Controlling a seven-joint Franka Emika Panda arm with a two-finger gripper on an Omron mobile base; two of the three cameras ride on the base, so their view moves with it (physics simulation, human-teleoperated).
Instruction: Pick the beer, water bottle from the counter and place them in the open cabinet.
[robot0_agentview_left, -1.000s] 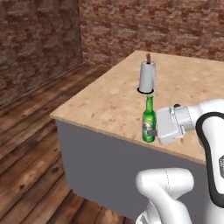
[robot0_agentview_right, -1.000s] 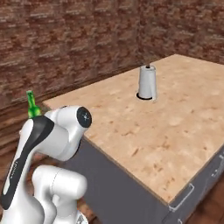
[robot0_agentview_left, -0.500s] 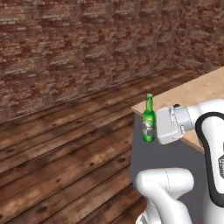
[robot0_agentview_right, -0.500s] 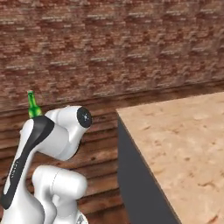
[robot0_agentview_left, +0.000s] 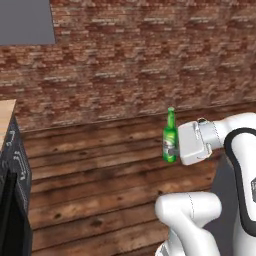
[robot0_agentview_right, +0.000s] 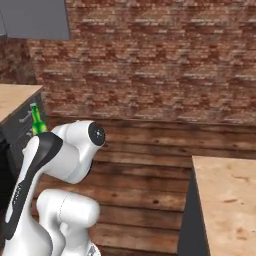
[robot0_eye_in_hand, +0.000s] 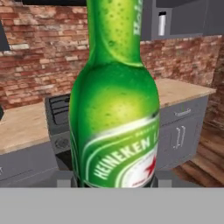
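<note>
Meanwhile the base had swung away from the counter (robot0_agentview_right: 227, 200) toward the brick wall, while the claw (robot0_agentview_left: 176, 148) stayed pinched on the beer (robot0_agentview_left: 170, 137), upright in its jaws; carrying toward the open cabinet seemed under way, the water bottle already in it.

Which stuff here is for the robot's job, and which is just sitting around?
For the job:
- beer, upright in the gripper
- counter

Just around:
- stove
- brick wall
- wood floor
</note>
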